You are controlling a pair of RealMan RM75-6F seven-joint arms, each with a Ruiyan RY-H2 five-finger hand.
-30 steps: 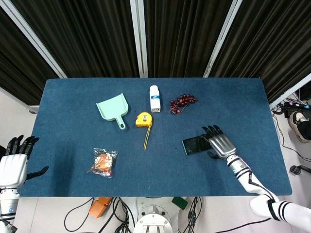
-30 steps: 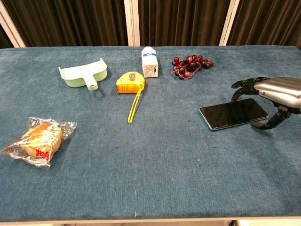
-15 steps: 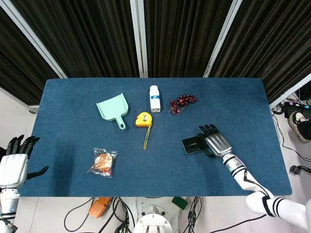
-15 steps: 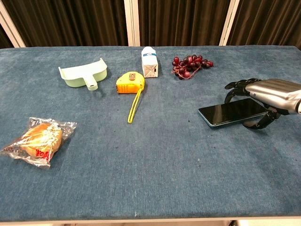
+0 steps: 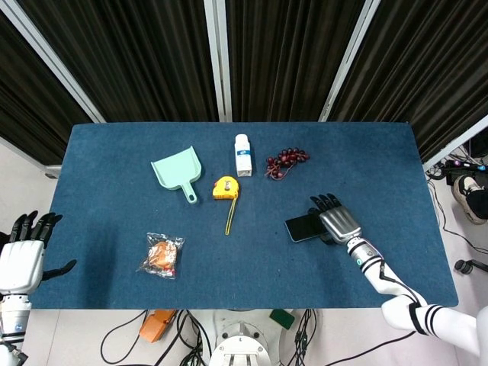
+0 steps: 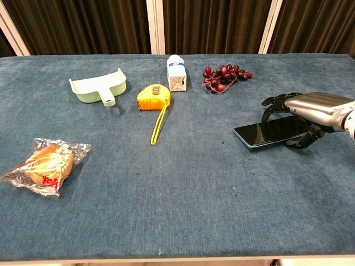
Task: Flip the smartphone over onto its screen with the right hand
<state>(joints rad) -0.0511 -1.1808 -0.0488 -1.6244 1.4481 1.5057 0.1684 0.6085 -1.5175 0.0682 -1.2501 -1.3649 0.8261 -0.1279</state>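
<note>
The smartphone (image 5: 301,228) (image 6: 267,133) lies screen up on the blue table, right of the middle. My right hand (image 5: 336,223) (image 6: 314,109) covers its right end. The fingers (image 6: 275,102) curl over the phone's far edge and the thumb (image 6: 301,143) hooks under its near edge, so the hand grips it. The phone's right end looks slightly raised off the cloth. My left hand (image 5: 22,258) hangs beyond the table's front left corner, fingers spread and holding nothing.
A bunch of dark grapes (image 6: 225,76) and a white bottle (image 6: 176,72) lie behind the phone. A yellow tape measure (image 6: 153,98) with a carrying strap, a mint dustpan (image 6: 97,87) and a bagged snack (image 6: 44,165) lie to the left.
My right hand has slid left over the phone's right end and closed around it. The phone has shifted a little to the left. The left hand has not moved.
</note>
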